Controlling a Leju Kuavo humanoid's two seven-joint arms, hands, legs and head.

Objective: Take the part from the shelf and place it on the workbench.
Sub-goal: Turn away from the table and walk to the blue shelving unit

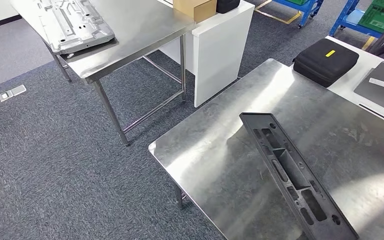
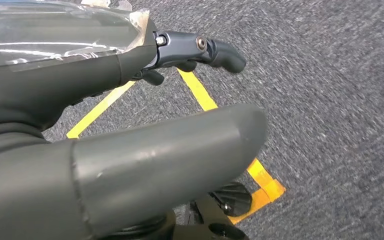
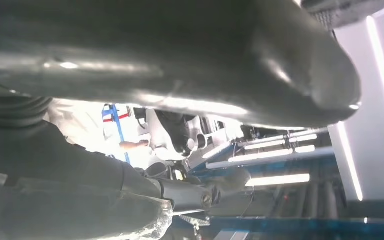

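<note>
The part (image 1: 292, 175) is a long black moulded frame with several cut-outs. It stretches from the middle of the steel workbench (image 1: 220, 150) toward the picture's lower right edge, lying flat, and its near end runs out of the head view. My left hand (image 2: 130, 125) hangs over grey carpet with thumb and fingers (image 2: 200, 50) apart and nothing between them. In the right wrist view my right hand (image 3: 180, 100) shows a thick thumb and dark fingers (image 3: 195, 195) against ceiling lights. It does not grip the part.
A black zip case (image 1: 325, 60) and a grey flat slab (image 1: 382, 85) lie on a white table beyond the workbench. A second steel table (image 1: 130, 30) at the back left carries a grey metal plate (image 1: 72, 22). A cardboard box (image 1: 195, 7) sits on a white cabinet. Carpet lies between the tables.
</note>
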